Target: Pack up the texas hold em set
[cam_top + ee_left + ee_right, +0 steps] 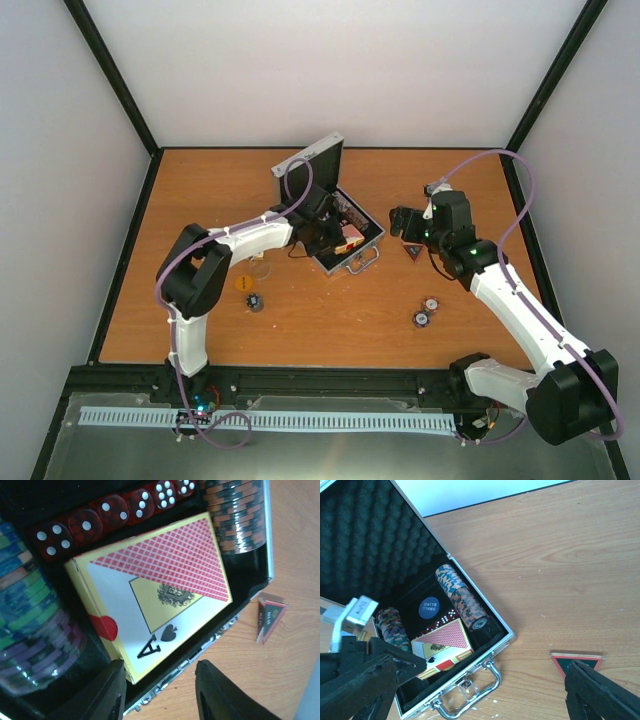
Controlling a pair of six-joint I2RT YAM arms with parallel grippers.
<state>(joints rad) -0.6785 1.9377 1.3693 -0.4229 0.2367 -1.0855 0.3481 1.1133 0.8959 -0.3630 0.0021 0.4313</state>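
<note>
While the left arm reaches into the open aluminium case (312, 165) at the back middle of the table (330, 330), the left gripper (159, 672) hangs over the case's front edge, its claw apart and clamped on nothing. Just below it a card box (155, 590) lies at a slant in the black lining, showing a red patterned back and an ace of spades. Beside the box's far edge sits a row of red dice (100, 517). An orange-and-black chip stack (235, 515) lies in the slot on one side of the box, and a mixed-colour chip stack (30, 630) lies on the other. A blue small-blind disc (429, 607) rests deeper in the case, near the raised foam lid (370, 540), and the metal handle (470, 695) lies flat on the wood at the front.

The right gripper (402, 222) hovers just right of the case with its fingers (600, 695) spread wide and empty. The dark triangular token (575, 661) lies on the table below it, apart from the case. Left out on the table as well are an orange disc (243, 283), a small chip pile (255, 300) beside it, and two more chip piles (425, 312) near the right arm
</note>
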